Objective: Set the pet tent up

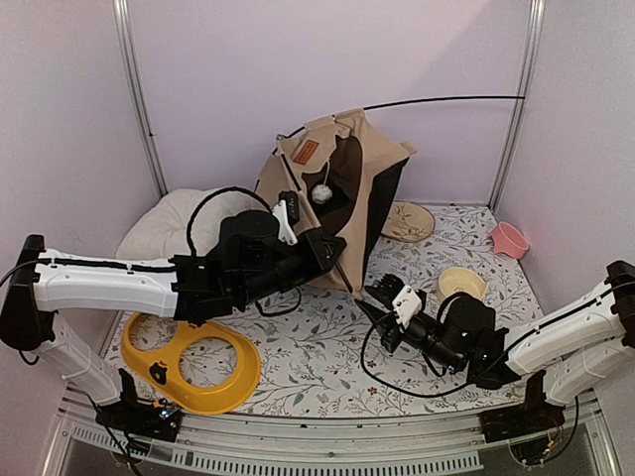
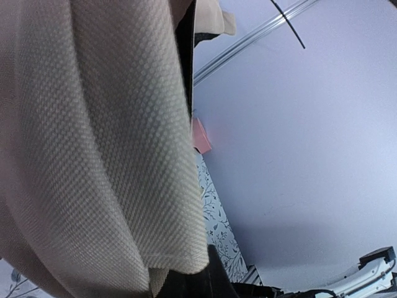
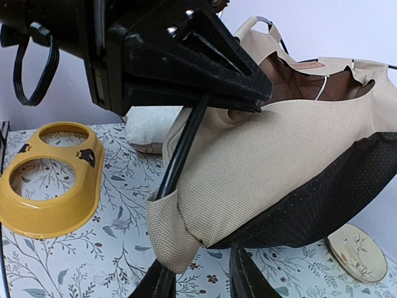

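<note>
The left gripper looks pinched together on the near front edge of the pet tent, where a black pole runs down into a corner sleeve. The right gripper waits just near of that corner, its fingers apart with the corner hanging just in front of them. The tent is held up over the far middle of the table, leaning and sagging. I judge it half set up, since a second pole juts free to the right at its top, so seating poles and squaring the frame remain.
</note>
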You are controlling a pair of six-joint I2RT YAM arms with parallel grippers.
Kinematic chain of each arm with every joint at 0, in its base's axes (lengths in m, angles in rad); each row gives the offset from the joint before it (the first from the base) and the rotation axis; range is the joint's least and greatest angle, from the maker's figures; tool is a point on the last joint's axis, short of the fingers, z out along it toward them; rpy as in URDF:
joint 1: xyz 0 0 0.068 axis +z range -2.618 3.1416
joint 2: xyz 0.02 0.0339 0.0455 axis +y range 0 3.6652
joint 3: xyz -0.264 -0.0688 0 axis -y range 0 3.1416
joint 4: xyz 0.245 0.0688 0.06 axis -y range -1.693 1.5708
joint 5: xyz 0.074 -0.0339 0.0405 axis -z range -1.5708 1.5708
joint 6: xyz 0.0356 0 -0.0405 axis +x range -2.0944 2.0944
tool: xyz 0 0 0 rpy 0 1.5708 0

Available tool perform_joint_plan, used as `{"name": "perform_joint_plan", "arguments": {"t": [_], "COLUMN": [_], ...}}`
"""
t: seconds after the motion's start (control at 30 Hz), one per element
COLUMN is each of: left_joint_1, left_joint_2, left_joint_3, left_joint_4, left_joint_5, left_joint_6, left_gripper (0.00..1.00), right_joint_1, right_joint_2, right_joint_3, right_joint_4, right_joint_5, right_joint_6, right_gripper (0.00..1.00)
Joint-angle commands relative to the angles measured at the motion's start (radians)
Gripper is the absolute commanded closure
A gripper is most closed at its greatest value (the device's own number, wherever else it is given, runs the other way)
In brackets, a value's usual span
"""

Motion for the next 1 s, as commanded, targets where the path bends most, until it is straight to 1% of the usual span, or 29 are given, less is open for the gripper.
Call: {"name": "perform_joint_plan", "arguments": {"t": [0.0,0.07,0.2,0.47,0.6,0.8,0.9,0.97], "left_joint_1": [0.007,0.006,0.006,0.006,0.004,-0.011,-0.016,-0.021], "left_joint_2": [-0.023,-0.024,-0.019,0.007,0.026,0.032,0.047,0.063], "left_joint_3": [0.018,0.017,0.015,0.002,0.005,-0.012,0.002,0.014], "left_joint_4": [0.005,0.006,0.009,0.046,0.046,0.067,0.077,0.073], "left_joint_5": [0.018,0.018,0.013,-0.016,-0.035,-0.120,-0.135,-0.138], "left_joint_6": [0.025,0.026,0.028,0.027,0.030,0.028,0.045,0.059], "left_gripper": [1.00,1.00,1.00,1.00,1.00,1.00,1.00,1.00], "right_joint_1": [-0.005,-0.003,0.010,0.086,0.092,0.097,0.105,0.105], "right_joint_2": [0.009,0.003,-0.013,-0.003,-0.016,-0.022,-0.022,-0.027], "right_joint_3": [0.044,0.051,0.056,0.114,0.145,0.201,0.220,0.230], "right_joint_4": [0.001,-0.022,-0.045,-0.110,-0.167,-0.282,-0.310,-0.318], "right_joint_5": [-0.017,-0.024,-0.024,0.003,0.002,-0.046,-0.072,-0.053], "right_joint_6": [-0.017,-0.011,-0.011,-0.045,-0.009,0.030,0.043,0.048], "right_gripper": [0.77,0.89,1.00,1.00,1.00,1.00,1.00,1.00]}}
